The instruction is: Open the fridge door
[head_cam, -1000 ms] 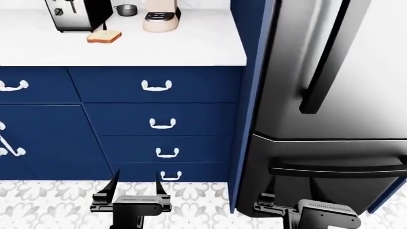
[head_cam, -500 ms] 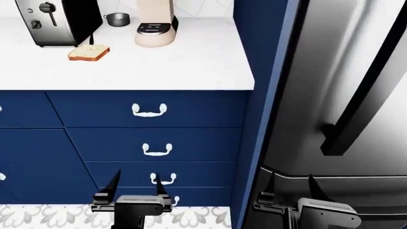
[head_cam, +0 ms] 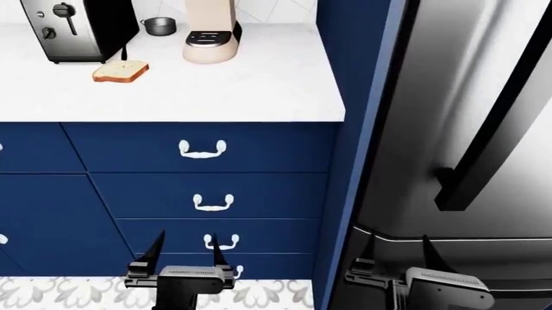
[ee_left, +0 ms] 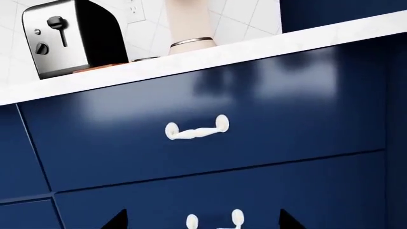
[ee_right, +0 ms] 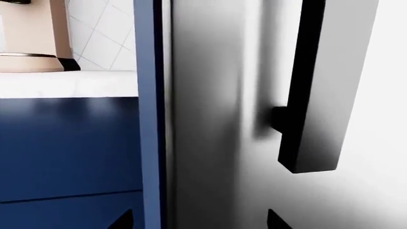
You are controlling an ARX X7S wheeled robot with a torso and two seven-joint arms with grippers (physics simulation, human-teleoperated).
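The fridge door [head_cam: 431, 116] is a glossy stainless panel filling the right of the head view, and it is closed. Its long black bar handle [head_cam: 492, 135] runs diagonally down that view and ends a little above the seam. My right gripper [head_cam: 397, 247] is open, low in front of the door's bottom edge, below and left of the handle's end. In the right wrist view the door [ee_right: 216, 119] and handle [ee_right: 311, 95] are close ahead, with the open right gripper [ee_right: 200, 220] empty. My left gripper [head_cam: 185, 248] is open and empty, facing navy drawers [ee_left: 203, 95].
A navy side panel [head_cam: 353, 129] borders the fridge on its left. The white counter [head_cam: 258, 84] carries a toaster [head_cam: 77, 29], a bread slice [head_cam: 121, 71], a small pot [head_cam: 159, 26] and a coffee maker [head_cam: 211, 32]. Drawers with white handles [head_cam: 203, 150] sit below, above patterned floor [head_cam: 52, 294].
Over the first half second the head view rose and closed in, so counter and fridge door grew larger. Since then almost nothing has moved. Both grippers stayed open.
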